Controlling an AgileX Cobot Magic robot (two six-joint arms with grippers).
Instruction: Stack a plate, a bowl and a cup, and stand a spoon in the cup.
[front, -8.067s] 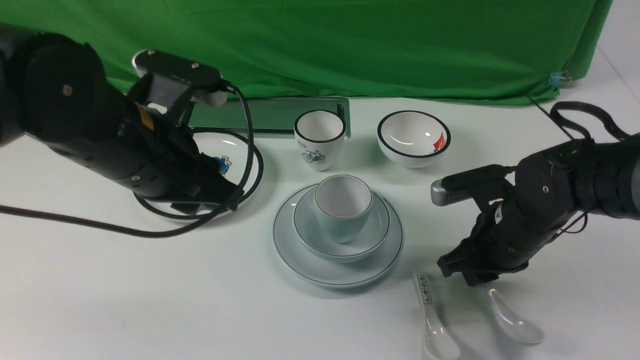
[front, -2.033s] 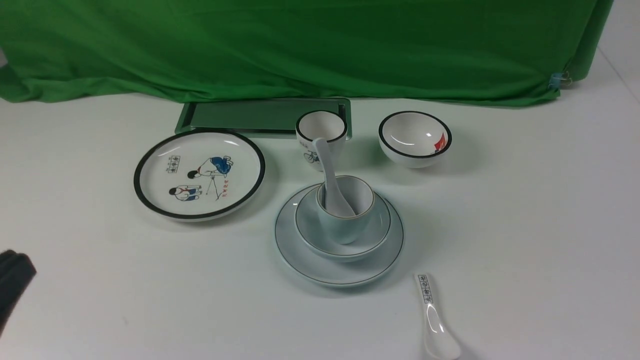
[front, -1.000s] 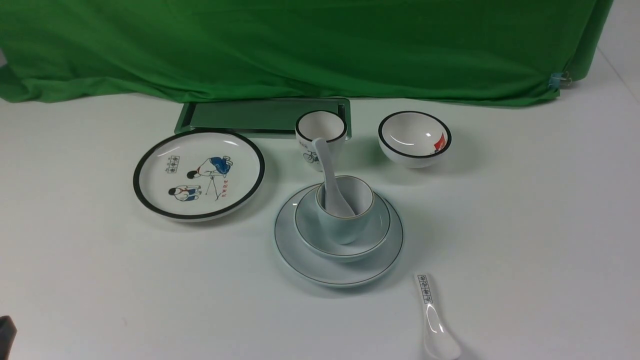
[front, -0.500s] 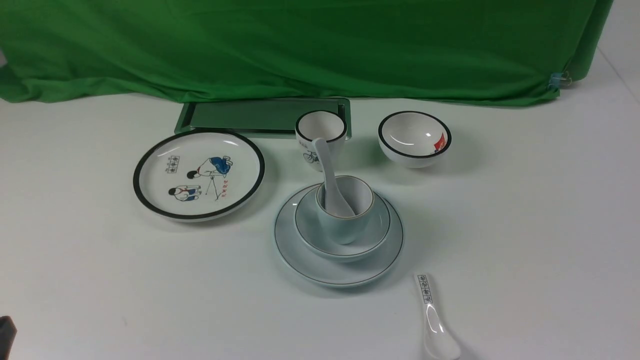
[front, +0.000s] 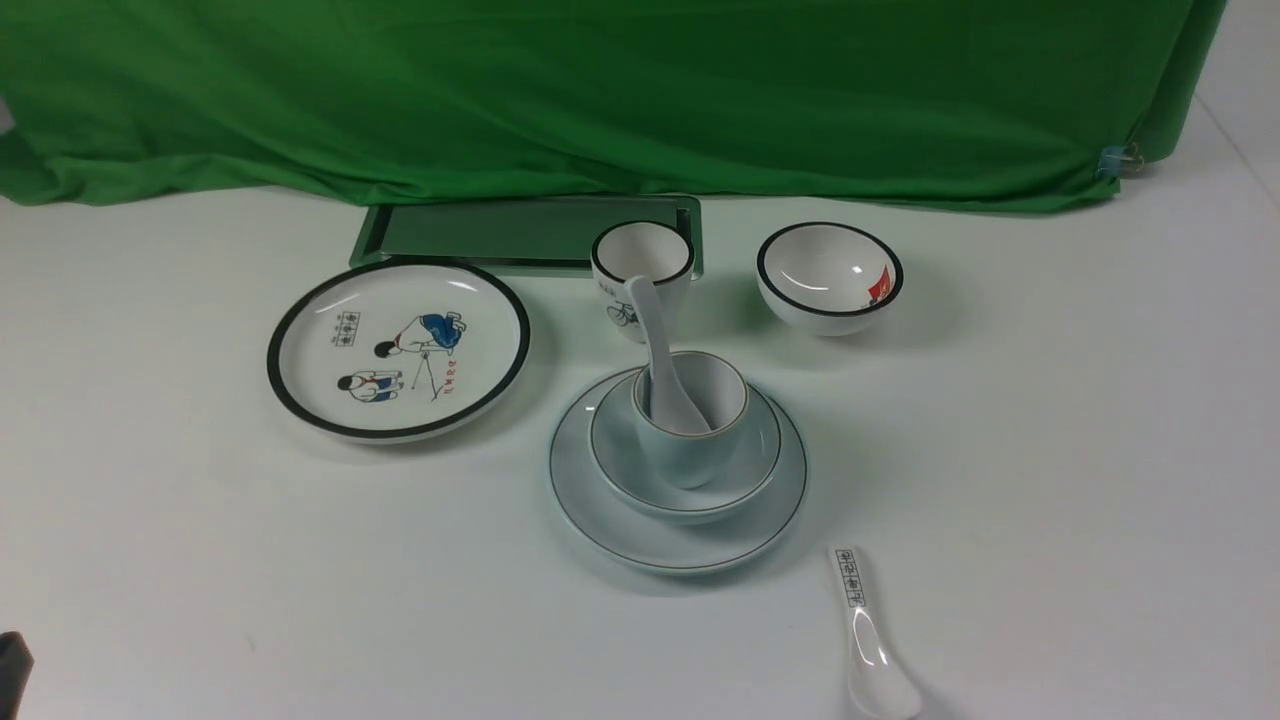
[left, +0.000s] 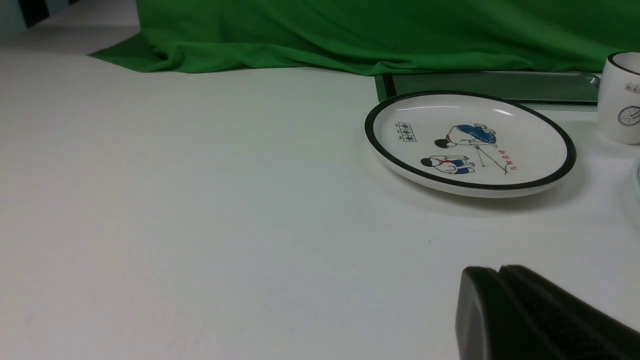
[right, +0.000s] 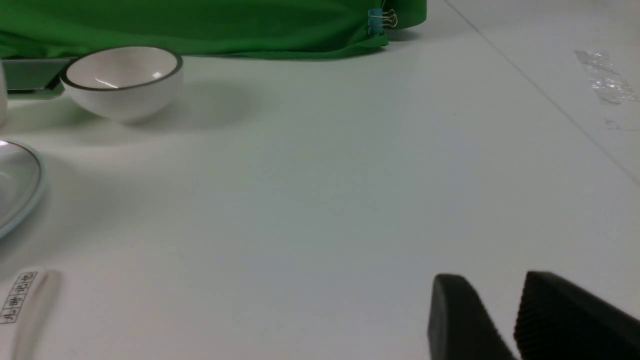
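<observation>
The plain glossy white ceramic spoon (front: 660, 355) is leaning in the pale blue handleless cup (front: 690, 425), handle tipping toward 11 o'clock. The cup is sitting in the plain pale wide bowl (front: 685, 490) on the plain pale round plate (front: 675, 545), mid-counter (front: 1050, 450). Your left tool (left: 492, 295) is pinched closed and your right tool (right: 500, 310) is slightly apart, both holding nothing. If you bump the stack, the spoon could slide out.

Looking like a lab/studio setup, not a home: green backdrop cloth (front: 620, 90) hanging behind a plain white table (front: 1050, 450), held w/ a binder clip (front: 1118, 157); crockery sitting out as props.
</observation>
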